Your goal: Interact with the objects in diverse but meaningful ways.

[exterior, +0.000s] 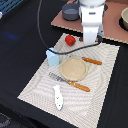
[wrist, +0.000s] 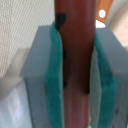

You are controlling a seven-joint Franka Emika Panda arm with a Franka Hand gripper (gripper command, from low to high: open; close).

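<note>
- The gripper [wrist: 75, 75] is clamped on a brown sausage [wrist: 75, 55], which lies level between its green pads [wrist: 54, 80].
- In the exterior view the arm [exterior: 91, 20] hides the held sausage.
- The tomato [exterior: 70, 40] lies just beside the arm.
- The blue cup [exterior: 52, 57], the wooden plate [exterior: 73, 69] and the fish [exterior: 58, 97] lie farther off on the striped mat [exterior: 35, 85].

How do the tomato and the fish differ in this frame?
The tomato is red and round; the fish is white and blue, long and flat. The tomato sits at the mat's far edge near the arm; the fish lies at the mat's near end, past the fork. Both rest on the striped mat, untouched: the gripper is shut on the sausage.
</note>
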